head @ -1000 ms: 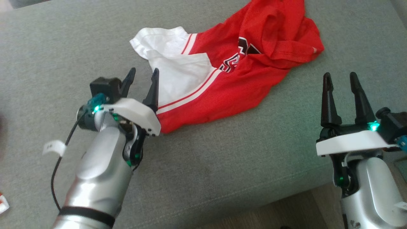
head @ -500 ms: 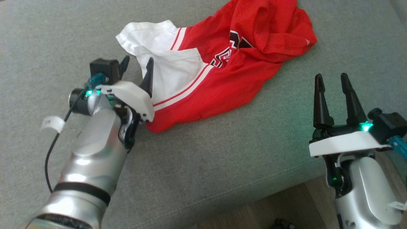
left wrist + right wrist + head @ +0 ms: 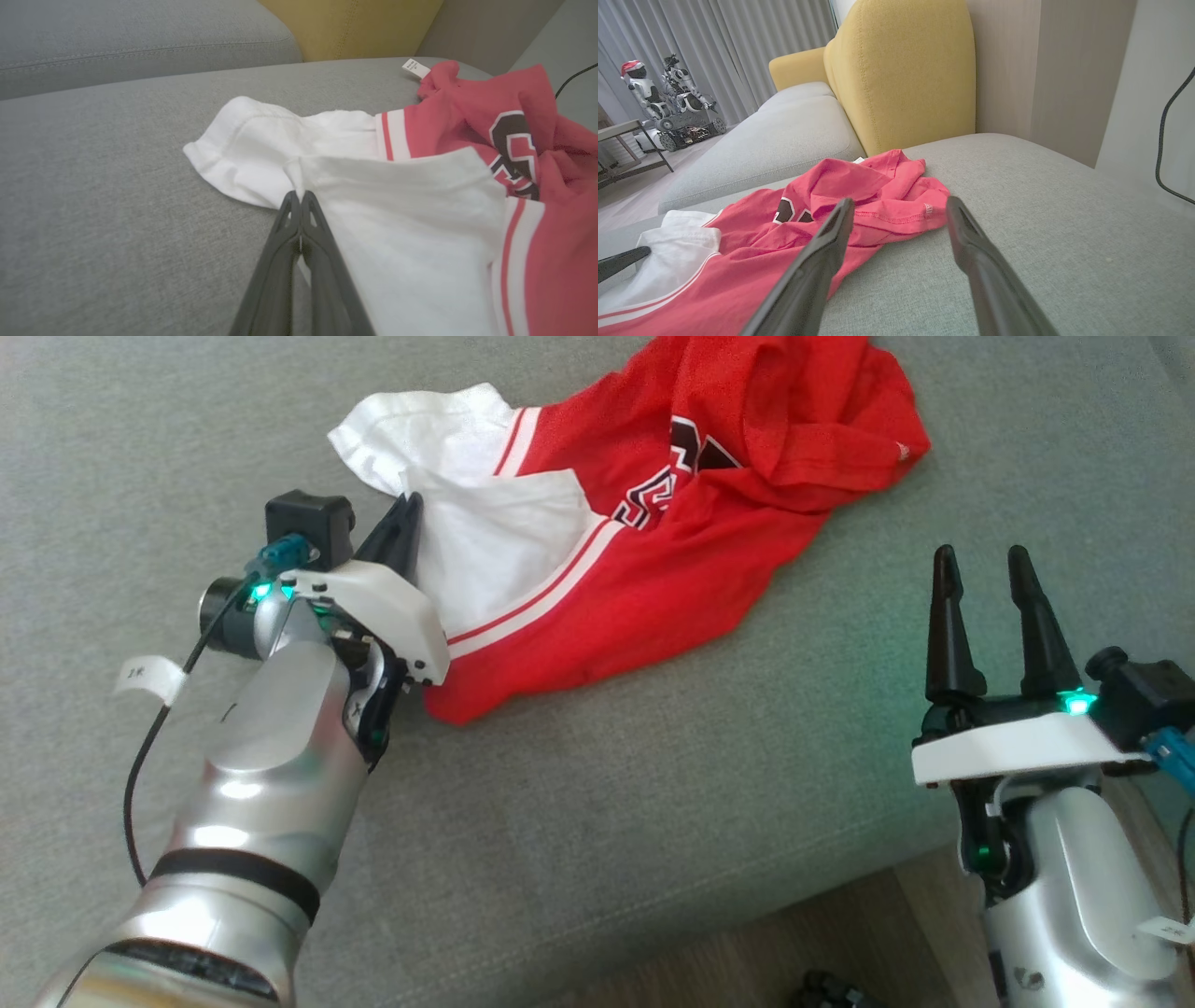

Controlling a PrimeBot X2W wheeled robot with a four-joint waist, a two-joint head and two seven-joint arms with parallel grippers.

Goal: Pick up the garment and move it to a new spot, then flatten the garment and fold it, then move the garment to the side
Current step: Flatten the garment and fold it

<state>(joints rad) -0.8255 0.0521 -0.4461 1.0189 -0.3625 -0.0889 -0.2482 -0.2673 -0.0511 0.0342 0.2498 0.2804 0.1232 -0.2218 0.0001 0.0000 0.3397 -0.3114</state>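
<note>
The garment (image 3: 691, 551) is a red jersey with white sleeves and black lettering, lying crumpled on the grey sofa seat (image 3: 653, 784). My left gripper (image 3: 408, 506) is shut, its tips pinching a fold at the edge of the white sleeve (image 3: 397, 210). In the left wrist view its fingers (image 3: 299, 196) meet on that white cloth. My right gripper (image 3: 980, 560) stands open near the seat's front right edge, apart from the garment. Seen from the right wrist, the open right gripper (image 3: 899, 203) points at the red bunched part (image 3: 859, 186).
A yellow cushion (image 3: 901, 70) and a wall stand behind the seat. Wooden floor (image 3: 840, 933) runs along the seat's front edge. A toy robot (image 3: 668, 107) sits on the floor far left. A black cable (image 3: 1167, 126) hangs at right.
My left gripper has moved forward onto the white sleeve's edge and closed on it. The right gripper has stayed open and still. The head camera shifted slightly.
</note>
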